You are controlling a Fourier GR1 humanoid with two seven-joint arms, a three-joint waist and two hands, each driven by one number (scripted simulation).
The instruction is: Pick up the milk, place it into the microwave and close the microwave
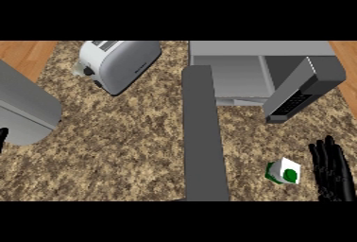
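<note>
The speckled brown granite counter (125, 142) fills most of the head view, with strips of wooden floor (24, 54) showing at the upper left and upper right corners. At the top right stands the grey microwave (237, 71), its cavity open toward the viewer. Its long grey door (203, 137) is swung fully out and runs from the cavity's left side down across the counter to the lower edge of the view. A dark control panel (300, 92) with small buttons slants along the microwave's right side. At the left edge a large grey rounded object stands on the counter; of the left hand (3, 138) only a dark sliver shows at the very edge, and whether its fingers are straight or curled cannot be told. A silver toaster (120, 64) lies tilted at the upper left, well apart from the microwave. The right hand (332, 168) is at the lower right, black fingers straight and spread, holding nothing. The milk (284, 171), a small white carton with green marks, stands on the counter just left of that hand, between it and the open door, not touching either.
</note>
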